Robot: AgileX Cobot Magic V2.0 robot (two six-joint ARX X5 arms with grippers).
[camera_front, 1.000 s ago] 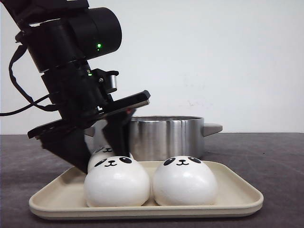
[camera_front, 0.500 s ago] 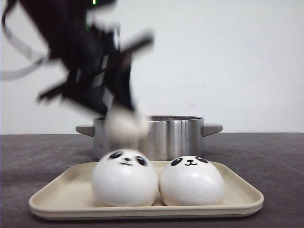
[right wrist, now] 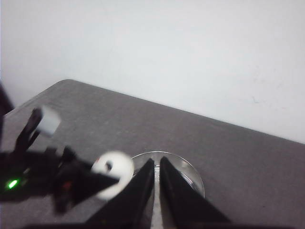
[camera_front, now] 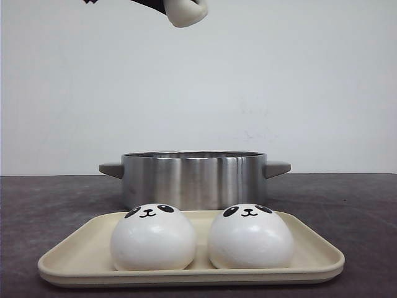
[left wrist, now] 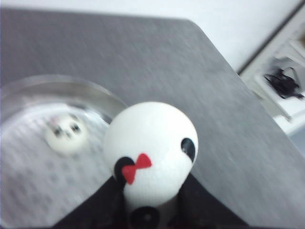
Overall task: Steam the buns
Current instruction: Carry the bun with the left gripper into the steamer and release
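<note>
My left gripper (left wrist: 151,193) is shut on a white panda bun (left wrist: 150,148) with a red bow, held high in the air. In the front view this bun (camera_front: 185,12) shows at the top edge, above the steel pot (camera_front: 193,179). Another bun (left wrist: 66,133) lies inside the pot (left wrist: 107,98). Two more buns, one on the left (camera_front: 153,238) and one on the right (camera_front: 250,236), sit side by side on the cream tray (camera_front: 313,259). My right gripper (right wrist: 157,161) hangs high above the pot (right wrist: 191,172), shut with nothing in it.
The pot has two grey side handles (camera_front: 276,167) and stands just behind the tray on the dark grey table (camera_front: 347,205). A white wall is behind. In the right wrist view the left arm (right wrist: 43,174) reaches in beside my right fingers.
The left gripper has lifted one bun off the tray and risen almost out of the front view's top. The two buns left on the tray shifted slightly.
</note>
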